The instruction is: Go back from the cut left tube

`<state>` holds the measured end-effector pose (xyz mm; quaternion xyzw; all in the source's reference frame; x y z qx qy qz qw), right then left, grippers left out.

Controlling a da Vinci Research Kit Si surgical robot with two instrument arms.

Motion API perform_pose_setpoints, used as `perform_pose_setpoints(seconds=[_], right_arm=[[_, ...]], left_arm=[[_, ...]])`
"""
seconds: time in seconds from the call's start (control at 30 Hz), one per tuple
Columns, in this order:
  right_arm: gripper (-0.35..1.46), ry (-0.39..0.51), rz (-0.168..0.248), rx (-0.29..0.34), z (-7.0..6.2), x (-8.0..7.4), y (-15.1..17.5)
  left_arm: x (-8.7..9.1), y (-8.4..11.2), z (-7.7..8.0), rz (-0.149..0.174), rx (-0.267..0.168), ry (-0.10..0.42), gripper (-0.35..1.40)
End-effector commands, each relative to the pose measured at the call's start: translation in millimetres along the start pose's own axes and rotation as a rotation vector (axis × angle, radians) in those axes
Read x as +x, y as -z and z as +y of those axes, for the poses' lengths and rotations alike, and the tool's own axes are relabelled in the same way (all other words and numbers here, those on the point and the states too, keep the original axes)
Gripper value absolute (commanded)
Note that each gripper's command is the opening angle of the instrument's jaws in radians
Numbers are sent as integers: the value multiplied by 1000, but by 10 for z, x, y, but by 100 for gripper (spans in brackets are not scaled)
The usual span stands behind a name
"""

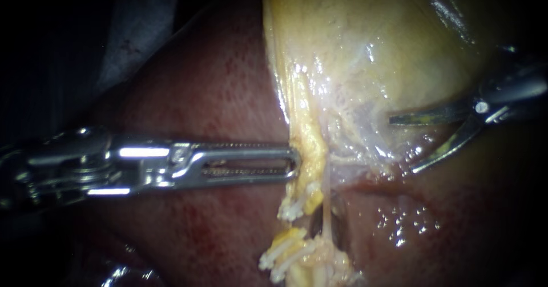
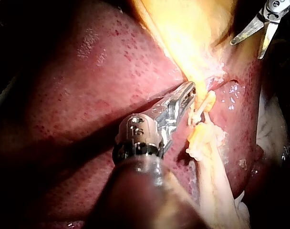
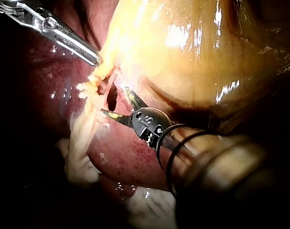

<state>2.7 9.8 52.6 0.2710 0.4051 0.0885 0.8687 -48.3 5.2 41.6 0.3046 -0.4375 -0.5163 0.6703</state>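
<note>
My left instrument (image 1: 294,162) comes in level from the left, its long windowed jaws shut on the yellow tissue at the gallbladder's (image 1: 371,36) neck; the left wrist view shows the same hold (image 2: 190,90). Below it the left tube is parted: white clips (image 1: 292,206) sit on the upper stump and more clips (image 1: 282,255) on the lower stump. A thin pale tube (image 1: 326,204) runs whole beside them. My right instrument (image 1: 406,144), with curved blades, is open over the wet tissue right of the tubes. In the right wrist view its blades (image 3: 114,102) gape beside the tubes.
Dark red liver (image 1: 200,93) lies under and around everything. The gallbladder wall bulges over the right instrument's shaft (image 3: 207,148). Wet, glistening tissue (image 1: 405,224) lies below the blades. In the left wrist view the open blades (image 2: 246,50) stand well beyond my left jaws.
</note>
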Motion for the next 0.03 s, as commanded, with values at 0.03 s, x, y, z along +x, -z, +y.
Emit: perform_pose_setpoints(seconds=[0.03], right_arm=[[72, 0, 0, 0, 0, 0, 0]], left_arm=[[0, 0, 0, 0, 0, 0, -35]])
